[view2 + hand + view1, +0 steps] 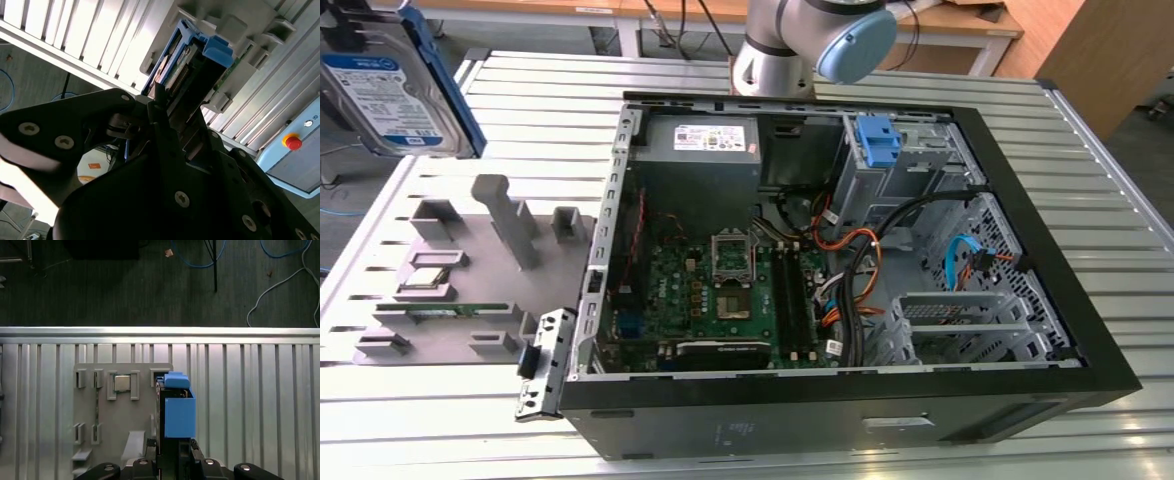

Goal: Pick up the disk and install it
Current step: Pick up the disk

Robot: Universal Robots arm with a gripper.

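The disk (387,85) hangs above the grey tray (480,285) at the exterior view's left, with the gripper (175,449) clamped on it. Caution: a narrow grip may let it tilt, and loose cables (850,242) inside the open computer case (1074,300) may snag its rails.

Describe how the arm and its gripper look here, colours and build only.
In the exterior view the arm is a silver-grey tube with a round light-blue joint cap. The gripper is matte black in both wrist views, built of flat angular links and narrow fingers, dotted with small silver screw heads.
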